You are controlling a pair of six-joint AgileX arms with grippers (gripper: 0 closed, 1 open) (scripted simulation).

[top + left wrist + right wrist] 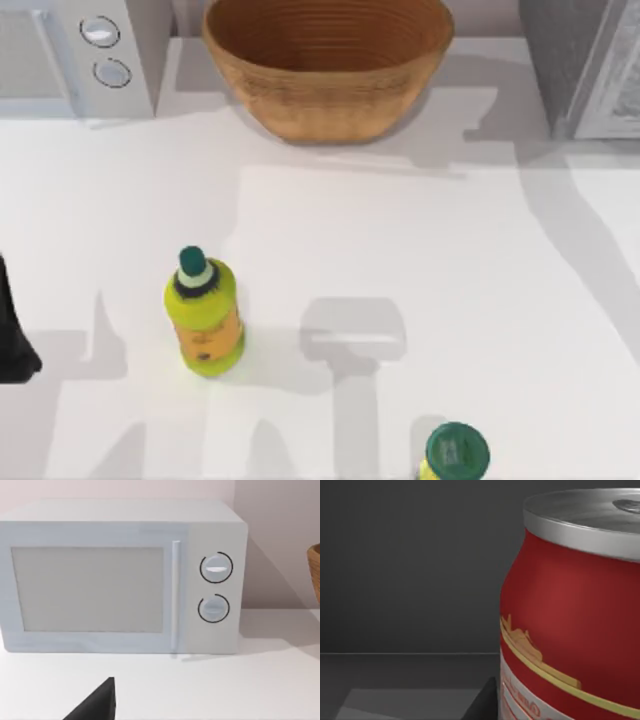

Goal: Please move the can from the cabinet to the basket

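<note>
The red can [570,610] with its silver top stands very close in the right wrist view, on a dark grey floor with dark grey walls behind it. A dark part of my right gripper [484,705] shows beside the can's base. In the top view, the grey cabinet [580,60] with its pale panelled door stands at the back right corner. The tan woven basket [328,62] sits at the back centre, with its rim [314,572] also at the edge of the left wrist view. My left gripper [12,340] is parked at the table's left edge.
A white microwave [80,55] with two round knobs stands at the back left, facing the left wrist camera [120,580]. One yellow-green bottle [203,315] stands left of centre. A second yellow-green bottle [455,452] stands at the front edge.
</note>
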